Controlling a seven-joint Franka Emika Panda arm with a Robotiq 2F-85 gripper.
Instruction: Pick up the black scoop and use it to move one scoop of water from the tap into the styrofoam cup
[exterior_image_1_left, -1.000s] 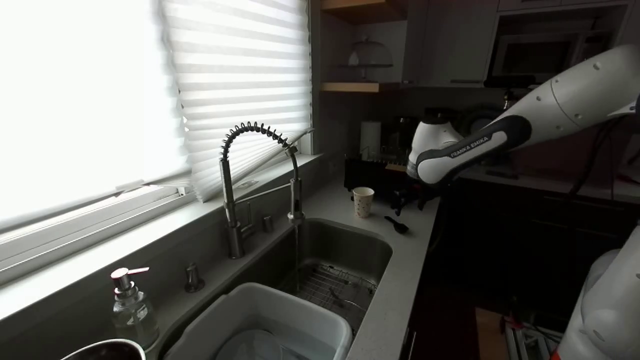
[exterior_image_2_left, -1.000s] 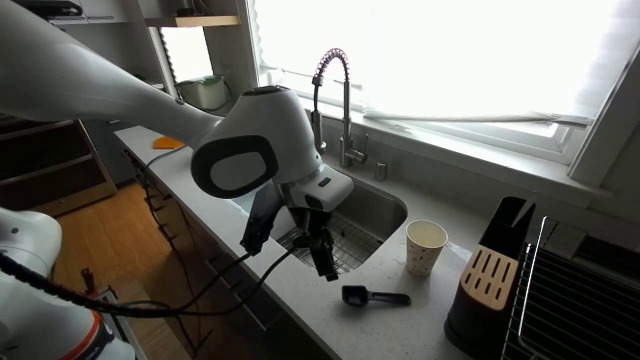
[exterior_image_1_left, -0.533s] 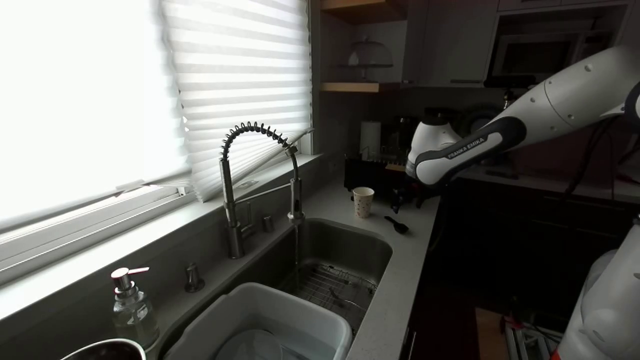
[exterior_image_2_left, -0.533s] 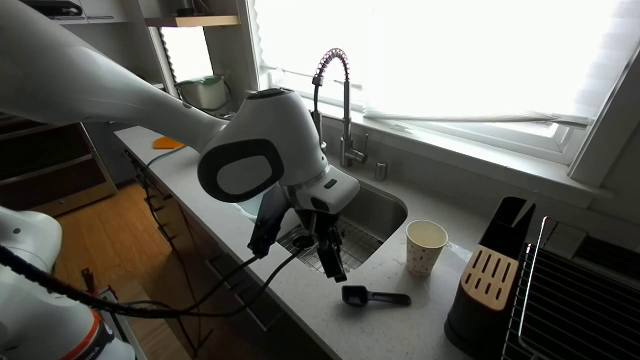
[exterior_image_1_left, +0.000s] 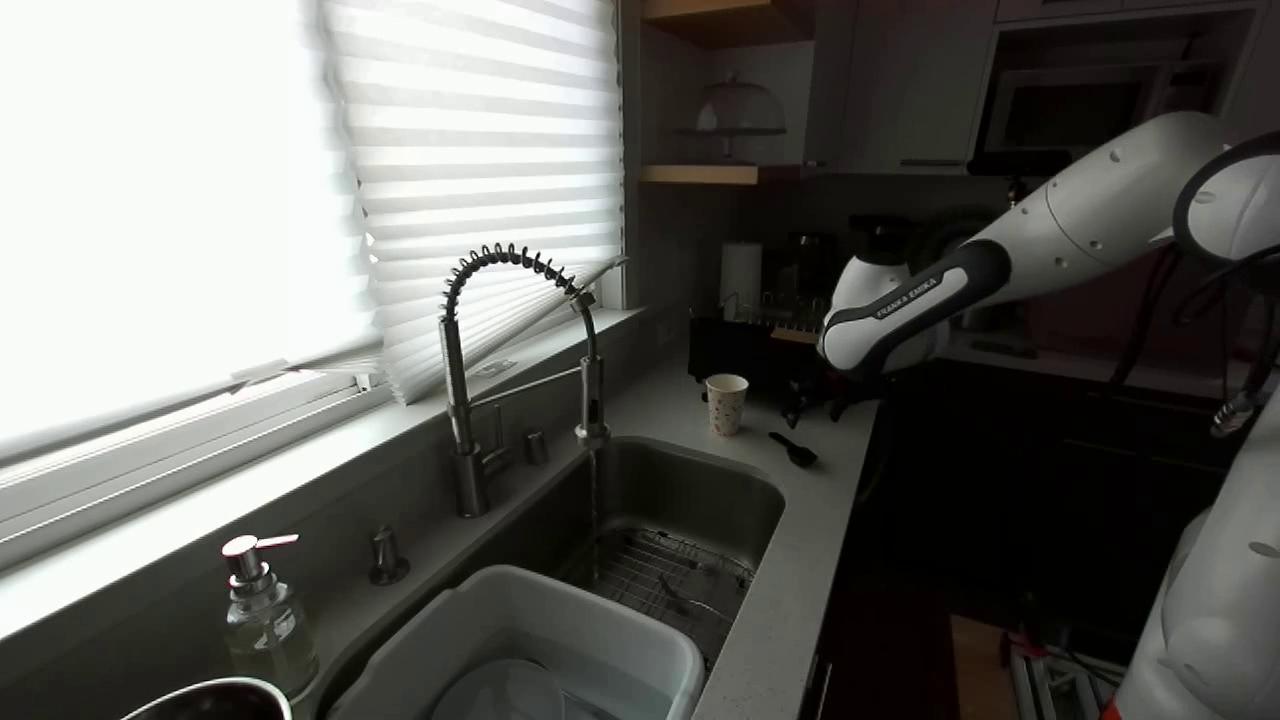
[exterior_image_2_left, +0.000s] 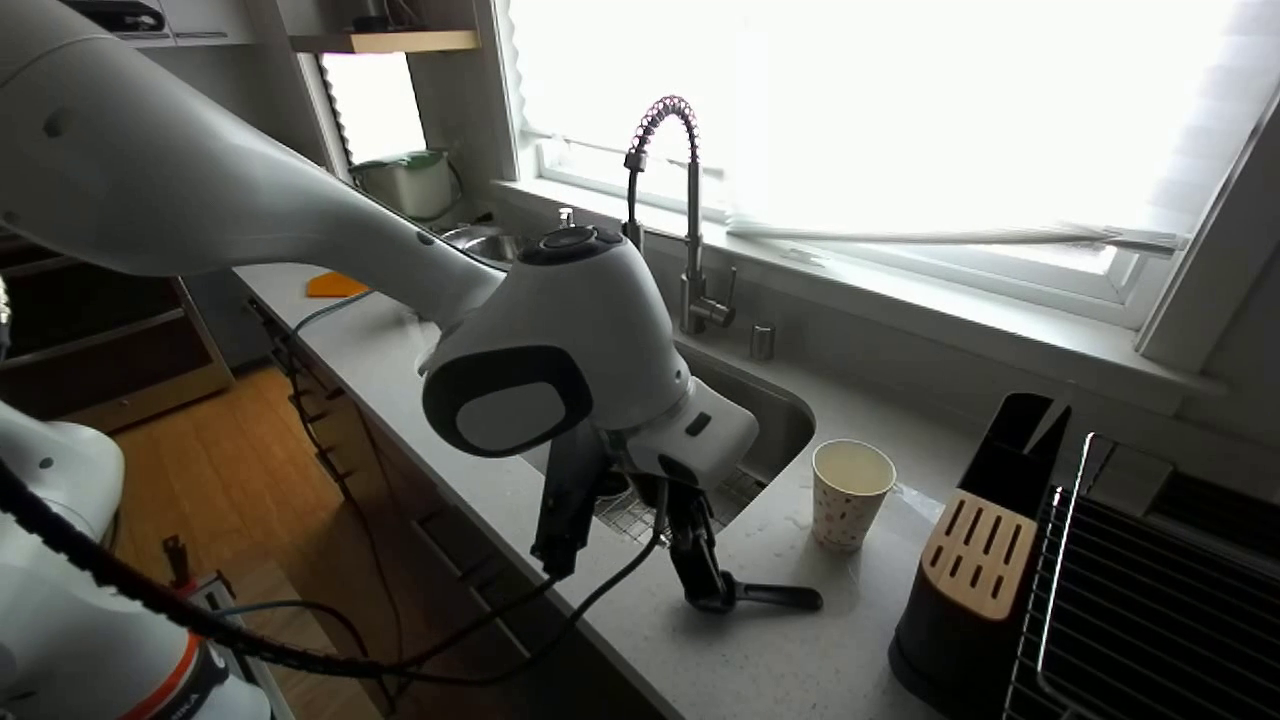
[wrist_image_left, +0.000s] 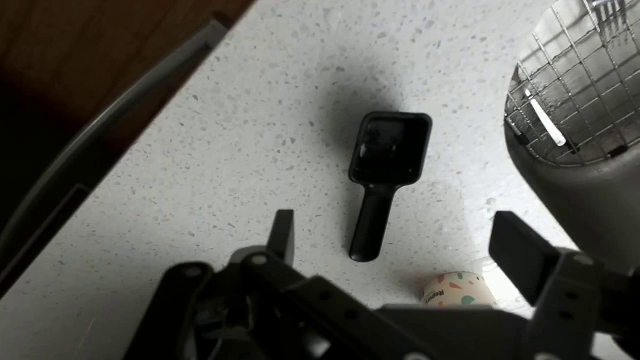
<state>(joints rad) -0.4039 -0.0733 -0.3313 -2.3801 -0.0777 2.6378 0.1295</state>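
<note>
My arm (exterior_image_2_left: 290, 200) had sunk in the last half second, bringing my claw (wrist_image_left: 397, 232) lower toward the black measuring scoop (wrist_image_left: 380, 186), which had not shifted. My claw stood spread wide, gripping nothing. In the wrist view the scoop's handle (wrist_image_left: 371, 225) showed between the fingers, its square bowl (wrist_image_left: 391, 147) farther out past them. That long axis ran roughly across my closing line, so I judged a squeeze on the handle should work; it lay nearer the pad (wrist_image_left: 285, 235) toward the front edge of the counter (wrist_image_left: 240, 165), and a slight shift that way seemed due first. Back toward my claw's base, on the handle's other side, stood the fleck-printed cup (wrist_image_left: 457, 290), partly hidden, so I expected tighter room there. The counter spread wider toward its edge. Past my farther pad dropped the steel sink (wrist_image_left: 595, 205). Farthest, in an exterior view, the spring-necked tap (exterior_image_1_left: 455, 380) ran a thin stream (exterior_image_1_left: 595, 510).
</note>
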